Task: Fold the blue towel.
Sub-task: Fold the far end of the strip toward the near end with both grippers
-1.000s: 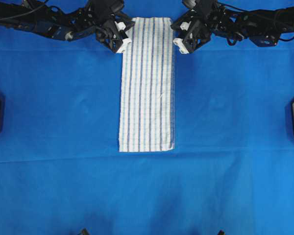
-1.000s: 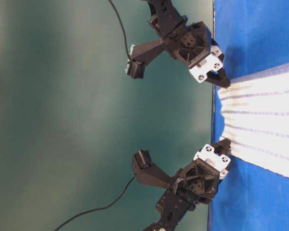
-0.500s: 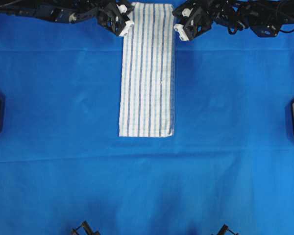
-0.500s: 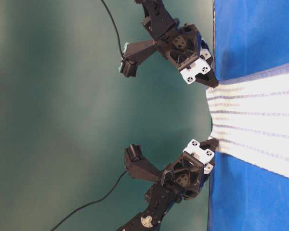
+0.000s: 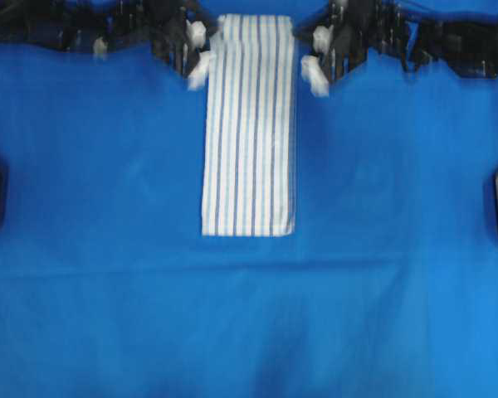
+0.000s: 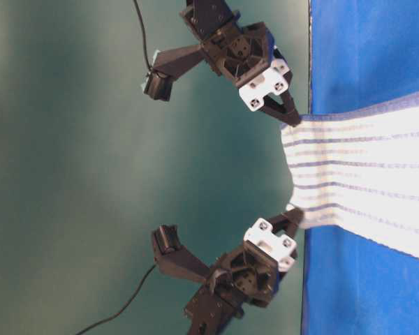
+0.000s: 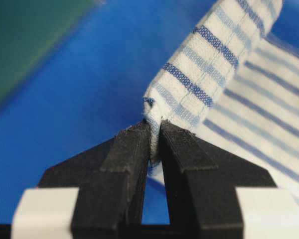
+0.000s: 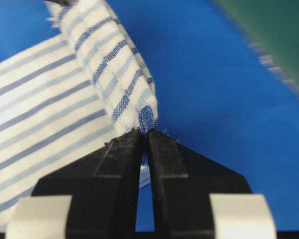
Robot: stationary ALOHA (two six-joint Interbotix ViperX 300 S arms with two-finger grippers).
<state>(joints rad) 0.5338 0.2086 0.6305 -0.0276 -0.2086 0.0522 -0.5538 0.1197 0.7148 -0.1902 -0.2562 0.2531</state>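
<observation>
Both jaws are pinching the towel's [image 5: 249, 124] far corners; its long axis is stretching straight away from them.

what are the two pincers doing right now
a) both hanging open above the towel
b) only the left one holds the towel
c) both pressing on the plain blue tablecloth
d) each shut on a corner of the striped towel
d: the left pincer and the right pincer each pinch a corner of the striped towel.
</observation>
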